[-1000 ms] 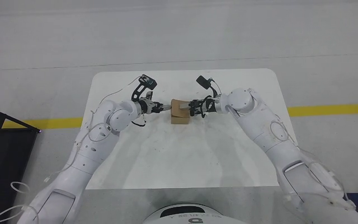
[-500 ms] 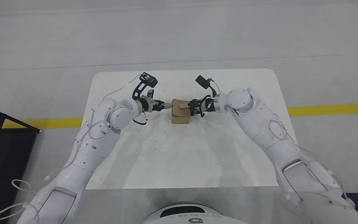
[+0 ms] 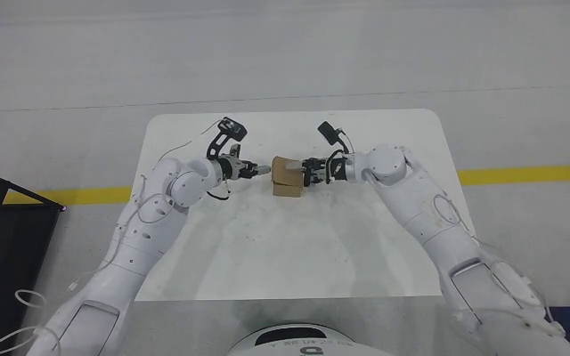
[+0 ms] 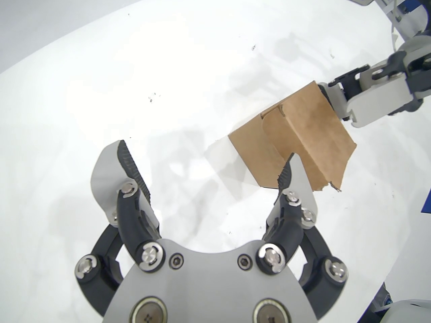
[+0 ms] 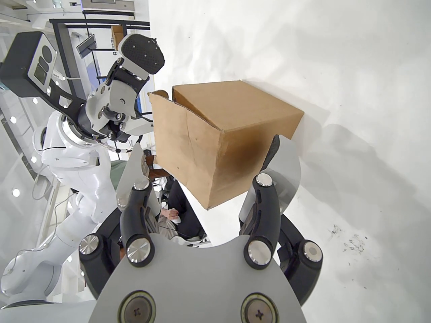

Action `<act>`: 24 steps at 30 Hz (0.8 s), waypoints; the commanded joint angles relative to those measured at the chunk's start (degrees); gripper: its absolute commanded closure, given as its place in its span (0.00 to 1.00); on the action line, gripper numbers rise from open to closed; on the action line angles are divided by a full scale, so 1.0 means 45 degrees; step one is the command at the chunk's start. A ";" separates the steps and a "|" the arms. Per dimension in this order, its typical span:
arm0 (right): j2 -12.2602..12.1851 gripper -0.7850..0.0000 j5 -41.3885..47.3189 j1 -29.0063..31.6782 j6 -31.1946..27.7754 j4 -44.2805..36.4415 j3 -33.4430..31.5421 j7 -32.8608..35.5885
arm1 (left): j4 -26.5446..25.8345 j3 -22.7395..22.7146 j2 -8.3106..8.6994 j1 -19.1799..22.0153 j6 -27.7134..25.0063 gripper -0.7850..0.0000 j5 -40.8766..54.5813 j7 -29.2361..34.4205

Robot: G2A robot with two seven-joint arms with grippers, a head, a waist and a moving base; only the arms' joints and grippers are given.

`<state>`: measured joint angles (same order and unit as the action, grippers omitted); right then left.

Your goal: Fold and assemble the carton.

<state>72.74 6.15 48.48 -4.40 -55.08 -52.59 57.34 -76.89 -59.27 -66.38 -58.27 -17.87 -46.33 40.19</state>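
While my left pincer (image 4: 207, 151) hangs wide open and empty just beside the carton (image 3: 286, 176), placed, I judge, to press that side closed, the carton sits mid-way across the worktop (image 3: 267, 249). My right pincer (image 5: 206, 146) straddles its other end, likely bracing it. Whether it clamps, I cannot tell.

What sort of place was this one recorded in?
Likely a robot test bay in a large indoor hall: a white table with a carton, a grey floor with a yellow line, and dark metal racking in the open room behind.
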 commanded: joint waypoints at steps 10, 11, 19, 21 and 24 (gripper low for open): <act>0.0009 0.18 -0.0245 0.0046 -0.0059 -0.0246 0.0091 -0.0012 | 0.0219 0.0256 -0.0110 0.0251 -0.0052 0.02 0.0073 -0.0129; 0.0012 0.18 -0.0292 0.0043 -0.0082 -0.0263 0.0112 -0.0006 | 0.0222 0.0260 -0.0115 0.0251 -0.0056 0.02 0.0094 -0.0141; 0.0048 0.16 -0.0554 0.0001 -0.0070 -0.0350 0.0259 -0.0057 | 0.0112 0.0248 -0.0129 0.0254 -0.0099 0.02 0.0139 -0.0152; 0.0052 0.16 -0.0575 -0.0008 -0.0102 -0.0341 0.0266 -0.0047 | 0.0093 0.0274 -0.0141 0.0247 -0.0117 0.02 0.0192 -0.0148; 0.0053 0.15 -0.0556 0.0010 -0.0173 -0.0345 0.0249 -0.0067 | 0.0112 0.0370 -0.0169 0.0248 -0.0129 0.02 0.0199 -0.0167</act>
<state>72.99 3.64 48.50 -5.05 -56.61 -51.43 57.09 -76.45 -57.78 -67.09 -57.16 -18.42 -45.44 39.51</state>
